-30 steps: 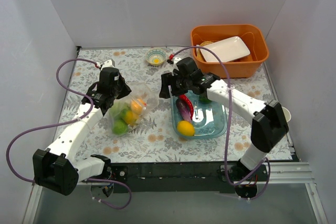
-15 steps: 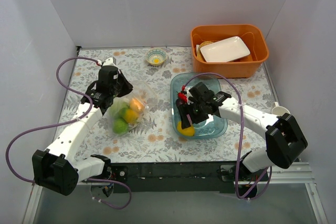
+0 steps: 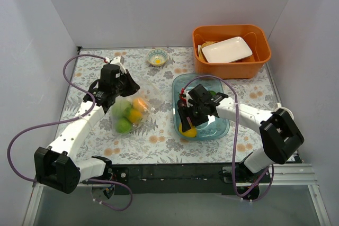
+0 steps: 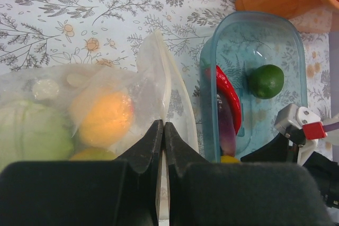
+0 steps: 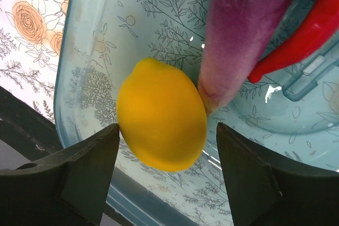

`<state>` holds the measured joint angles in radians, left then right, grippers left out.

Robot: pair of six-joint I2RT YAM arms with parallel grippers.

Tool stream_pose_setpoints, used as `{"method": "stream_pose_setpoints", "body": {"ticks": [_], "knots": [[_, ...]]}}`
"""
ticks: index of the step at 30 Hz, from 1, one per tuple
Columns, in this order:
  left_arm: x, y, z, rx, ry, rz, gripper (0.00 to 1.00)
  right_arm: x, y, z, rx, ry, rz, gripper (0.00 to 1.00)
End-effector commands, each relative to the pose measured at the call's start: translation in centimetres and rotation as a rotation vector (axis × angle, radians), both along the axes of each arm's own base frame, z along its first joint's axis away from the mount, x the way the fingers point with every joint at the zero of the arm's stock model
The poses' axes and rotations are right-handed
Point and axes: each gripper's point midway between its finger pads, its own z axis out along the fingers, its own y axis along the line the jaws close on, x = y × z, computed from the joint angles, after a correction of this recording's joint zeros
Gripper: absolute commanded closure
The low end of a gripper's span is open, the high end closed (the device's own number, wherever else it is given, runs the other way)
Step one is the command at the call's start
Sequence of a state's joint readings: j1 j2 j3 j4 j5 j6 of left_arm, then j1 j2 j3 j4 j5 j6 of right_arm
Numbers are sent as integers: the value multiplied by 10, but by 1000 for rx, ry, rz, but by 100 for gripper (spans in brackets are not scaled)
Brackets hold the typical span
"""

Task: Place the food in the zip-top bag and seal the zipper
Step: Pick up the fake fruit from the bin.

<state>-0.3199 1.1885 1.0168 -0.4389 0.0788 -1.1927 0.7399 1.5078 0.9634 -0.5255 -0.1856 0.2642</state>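
The clear zip-top bag point(image 3: 130, 110) lies left of centre with a green cabbage point(image 4: 29, 133), an orange peach point(image 4: 105, 117) and limes point(image 3: 123, 126) inside. My left gripper point(image 3: 127, 87) is shut on the bag's mouth edge; its whitish zipper point(image 4: 165, 86) runs between the jaws in the left wrist view point(image 4: 163, 130). The blue tray point(image 3: 220, 130) holds a yellow lemon point(image 5: 161, 115), purple eggplant point(image 5: 241, 35), red chilli point(image 5: 296, 38) and a lime point(image 4: 266, 81). My right gripper point(image 5: 167, 136) is open, its fingers on either side of the lemon, and it also shows in the top view point(image 3: 186, 125).
An orange bin point(image 3: 262, 41) with a white plate point(image 3: 226, 49) stands at the back right. A small bowl point(image 3: 158, 57) sits at the back centre. A white cup point(image 3: 288, 114) is at the right edge.
My right gripper came down from above the tray's back end to the lemon at its near end. My left gripper, with the bag's mouth, shifted slightly right.
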Motion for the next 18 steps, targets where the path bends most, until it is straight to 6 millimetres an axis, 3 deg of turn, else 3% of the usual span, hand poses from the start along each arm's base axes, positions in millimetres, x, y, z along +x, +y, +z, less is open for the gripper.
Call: {"method": "stream_pose_setpoints", "body": {"ticks": [1,10,13,14,16,18], "knots": [[3,-11,28,-24,-78,-82,100,-1,4,-5,22,7,20,20],[2,-20,34,-39,-97,-138,100,-6,6,-9,35,34,31,30],[3,-21,37,-43,-102,-142,100,-9,7,-10,47,42,38,46],[4,-20,37,-42,-100,-137,100,-9,8,-8,52,42,40,59],[5,-18,37,-39,-100,-123,100,-8,10,-4,66,35,43,72],[5,-17,35,-39,-93,-110,100,-6,12,4,83,18,43,76]]}}
